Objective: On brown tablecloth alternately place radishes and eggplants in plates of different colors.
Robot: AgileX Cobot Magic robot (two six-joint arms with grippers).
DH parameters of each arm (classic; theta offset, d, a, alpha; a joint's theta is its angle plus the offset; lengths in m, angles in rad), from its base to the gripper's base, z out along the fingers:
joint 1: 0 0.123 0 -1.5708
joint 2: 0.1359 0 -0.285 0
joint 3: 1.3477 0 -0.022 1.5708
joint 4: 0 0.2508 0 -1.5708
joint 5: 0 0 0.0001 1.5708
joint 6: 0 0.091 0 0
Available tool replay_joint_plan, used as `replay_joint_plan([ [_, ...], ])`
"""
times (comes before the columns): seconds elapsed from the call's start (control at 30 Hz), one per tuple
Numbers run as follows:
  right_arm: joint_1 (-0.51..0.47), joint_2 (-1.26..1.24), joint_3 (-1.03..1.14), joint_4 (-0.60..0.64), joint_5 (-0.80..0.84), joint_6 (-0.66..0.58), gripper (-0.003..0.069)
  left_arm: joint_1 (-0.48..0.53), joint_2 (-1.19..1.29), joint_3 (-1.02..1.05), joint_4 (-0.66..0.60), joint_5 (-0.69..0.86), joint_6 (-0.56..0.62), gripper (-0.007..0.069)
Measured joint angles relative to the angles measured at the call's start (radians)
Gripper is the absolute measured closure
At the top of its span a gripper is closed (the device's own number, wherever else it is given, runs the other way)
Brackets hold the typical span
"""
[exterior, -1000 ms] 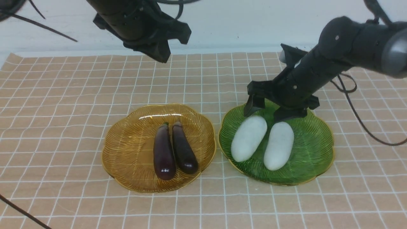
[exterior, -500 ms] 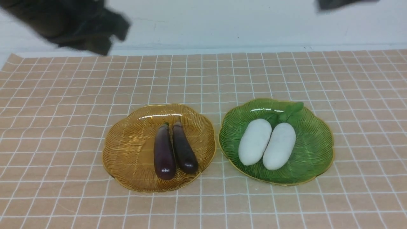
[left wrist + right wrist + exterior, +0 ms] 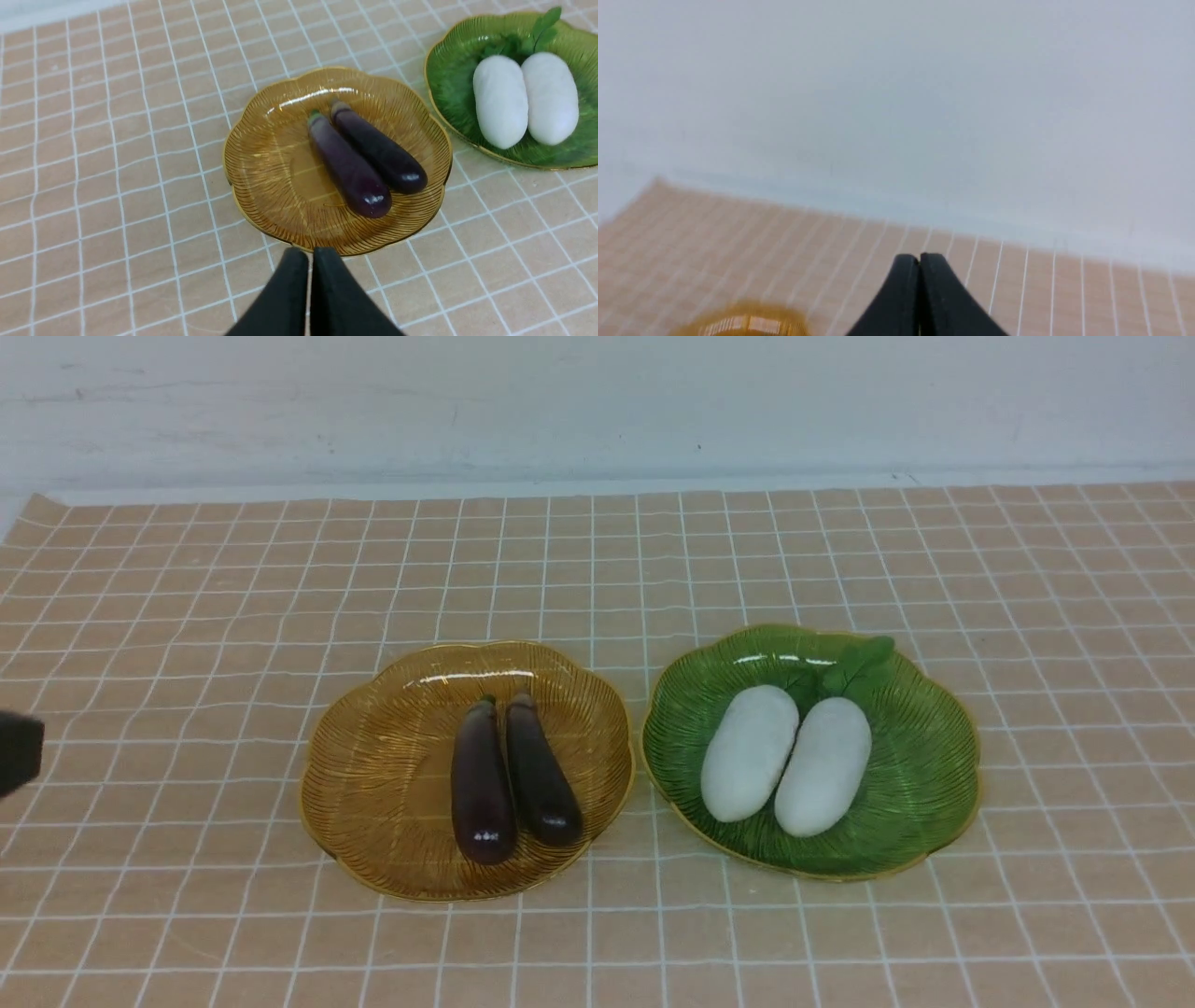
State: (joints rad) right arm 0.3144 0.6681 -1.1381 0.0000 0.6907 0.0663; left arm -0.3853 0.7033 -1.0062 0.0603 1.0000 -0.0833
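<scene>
Both eggplants [image 3: 512, 779] lie in the amber plate [image 3: 373, 784]; right of it, both radishes [image 3: 786, 761] fill the green plate [image 3: 915, 784]! Left gripper [image 3: 312, 254], shut and bare, points toward the amber plate; right gripper [image 3: 919, 259], also closed, holds nothing.

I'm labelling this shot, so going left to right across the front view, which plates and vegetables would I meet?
Amber plate, left eggplant, right eggplant, green plate, left radish, right radish.
</scene>
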Motion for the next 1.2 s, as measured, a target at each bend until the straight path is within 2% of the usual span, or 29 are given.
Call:
replay_joint_plan([
  [0.03,0.000,-0.056,0.082,0.000,-0.084,0.000,0.0674,0.000,-0.026,0.039,0.001,-0.024,-0.002,0.0628],
  [0.07,0.000,-0.175,0.275,-0.006,-0.272,0.000,0.0674,0.000,-0.099,0.114,0.001,-0.067,-0.007,0.0628],
  [0.13,0.000,-0.283,0.412,-0.017,-0.398,0.000,0.0674,0.000,-0.179,0.213,0.002,-0.121,-0.022,0.0628],
  [0.23,0.000,-0.366,0.540,-0.035,-0.483,-0.001,0.0674,0.000,-0.233,0.284,0.002,-0.154,-0.038,0.0628],
  [0.27,0.000,-0.462,0.657,-0.046,-0.579,-0.001,0.0674,0.000,-0.273,0.341,0.002,-0.174,-0.045,0.0628],
  [0.33,0.000,-0.502,0.714,-0.049,-0.618,0.000,0.0674,0.000,-0.300,0.379,0.002,-0.176,-0.047,0.0628],
  [0.77,0.000,-0.593,0.775,-0.055,-0.678,0.000,0.0674,0.000,-0.533,0.487,0.000,-0.166,-0.075,0.0628],
  [1.2,0.000,-0.595,0.778,-0.055,-0.668,-0.001,0.0674,0.000,-0.549,0.487,0.005,-0.145,-0.076,0.0628],
])
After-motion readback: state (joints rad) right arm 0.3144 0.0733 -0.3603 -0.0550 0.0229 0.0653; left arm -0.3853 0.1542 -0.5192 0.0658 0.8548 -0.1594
